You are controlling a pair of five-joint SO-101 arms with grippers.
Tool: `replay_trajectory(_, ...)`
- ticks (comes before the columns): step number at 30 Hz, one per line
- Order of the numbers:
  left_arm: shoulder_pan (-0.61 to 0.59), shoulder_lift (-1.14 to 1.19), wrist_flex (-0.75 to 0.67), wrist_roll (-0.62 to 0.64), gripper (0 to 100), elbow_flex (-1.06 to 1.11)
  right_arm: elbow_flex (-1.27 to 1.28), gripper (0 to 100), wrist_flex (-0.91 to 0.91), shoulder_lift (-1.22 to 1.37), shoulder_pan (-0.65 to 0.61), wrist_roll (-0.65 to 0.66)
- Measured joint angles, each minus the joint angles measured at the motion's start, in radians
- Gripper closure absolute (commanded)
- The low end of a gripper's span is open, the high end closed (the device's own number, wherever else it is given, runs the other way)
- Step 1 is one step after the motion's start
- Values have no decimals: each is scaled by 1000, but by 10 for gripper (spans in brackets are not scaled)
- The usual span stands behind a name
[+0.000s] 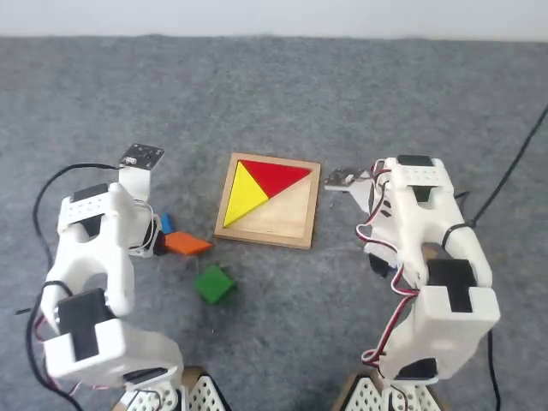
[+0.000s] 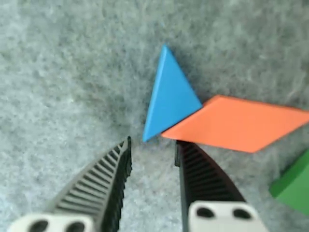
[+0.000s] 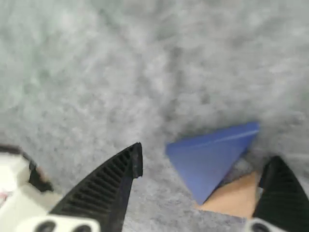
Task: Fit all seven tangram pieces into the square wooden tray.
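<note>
Picking up a third piece looks to be the step in hand: the tray [image 1: 295,235] sits mid-table between the two arms with only the yellow triangle [image 1: 244,195] and the red triangle [image 1: 276,177] seated, and the rest of its floor is bare wood. The left tool [image 2: 153,142] hangs low over the grey table [image 2: 58,58], its jaws spread and holding nothing. Their tips are just short of one corner of the light blue triangle [image 2: 170,96]. That triangle lies flat, touching the orange parallelogram [image 2: 236,123] along one edge, and the green square [image 2: 294,186] is near by. On the tray's other side the right tool [image 3: 206,153] is spread wide around a darker blue triangle [image 3: 217,145], which lies partly over a tan piece [image 3: 234,195]; nothing is pinched there either. The next move probably calls for one tool to settle across its triangle's edges and close without shoving the neighbour it touches. After that comes a lift, a carry to the tray, and a turn to match the open wood beside the seated pair.
</note>
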Motion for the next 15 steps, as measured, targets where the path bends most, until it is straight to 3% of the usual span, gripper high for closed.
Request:
replay_trajectory(7, 0, 0, -3, 2, 851, 0, -11, 816, -8, 3, 0, 21)
replay_trajectory(15, 0, 0, -3, 2, 851, 0, -14, 836, -61, 3, 0, -110)
